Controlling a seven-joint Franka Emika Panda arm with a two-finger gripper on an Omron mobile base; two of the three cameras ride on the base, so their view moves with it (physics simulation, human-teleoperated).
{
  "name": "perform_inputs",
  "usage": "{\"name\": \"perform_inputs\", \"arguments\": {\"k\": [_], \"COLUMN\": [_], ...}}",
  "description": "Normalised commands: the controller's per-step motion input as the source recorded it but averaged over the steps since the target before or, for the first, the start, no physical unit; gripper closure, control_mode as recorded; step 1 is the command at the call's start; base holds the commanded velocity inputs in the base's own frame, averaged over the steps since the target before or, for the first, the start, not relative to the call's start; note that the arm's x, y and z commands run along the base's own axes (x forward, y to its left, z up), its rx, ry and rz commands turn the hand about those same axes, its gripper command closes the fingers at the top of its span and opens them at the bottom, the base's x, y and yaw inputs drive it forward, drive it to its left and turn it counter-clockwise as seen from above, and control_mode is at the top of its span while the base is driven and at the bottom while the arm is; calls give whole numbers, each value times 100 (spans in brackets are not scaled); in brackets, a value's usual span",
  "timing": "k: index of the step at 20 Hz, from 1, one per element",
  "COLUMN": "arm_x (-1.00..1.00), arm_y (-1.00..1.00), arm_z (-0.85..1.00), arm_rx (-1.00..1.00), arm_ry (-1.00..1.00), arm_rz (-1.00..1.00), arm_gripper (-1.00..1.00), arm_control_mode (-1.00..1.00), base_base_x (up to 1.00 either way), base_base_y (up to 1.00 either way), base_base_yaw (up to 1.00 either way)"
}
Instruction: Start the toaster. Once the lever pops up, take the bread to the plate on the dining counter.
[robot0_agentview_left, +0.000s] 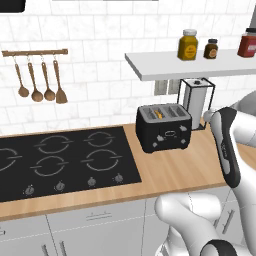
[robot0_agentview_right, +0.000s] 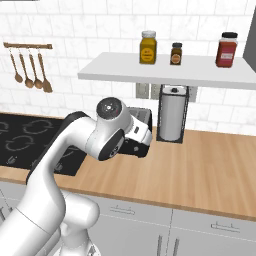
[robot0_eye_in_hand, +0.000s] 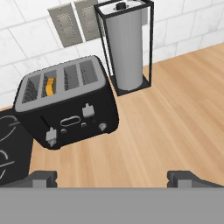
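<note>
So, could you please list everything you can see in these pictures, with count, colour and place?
toaster: one, black, on the wood counter right of the cooktop
bread: one, yellowish, down in a left slot of the toaster
cooktop: one, flat black, set in the counter at left
paper towel holder: one, black frame with a pale roll, behind and right of the toaster
shelf: one, white, on the wall above the toaster
jars: three, yellow, brown and red, on the shelf
wooden utensils: four, brown, hanging from a rail over the cooktop
wall outlets: three, grey, on the tiles
gripper: one, dark fingertips, open, hovering in front of the toaster
</note>
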Motion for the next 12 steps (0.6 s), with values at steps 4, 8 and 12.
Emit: {"name": "perform_inputs", "arguments": {"k": [4,8,12], "arm_x": [0,0,0], "arm_y": [0,0,0], "arm_z": [0,0,0], "arm_rx": [0,0,0], "arm_ry": [0,0,0], "arm_rz": [0,0,0], "arm_gripper": [-100,-100,-100], "arm_control_mode": [-100,-100,-100], "base_base_x": [0,0,0], "base_base_y": [0,0,0], "base_base_yaw": [0,0,0]}}
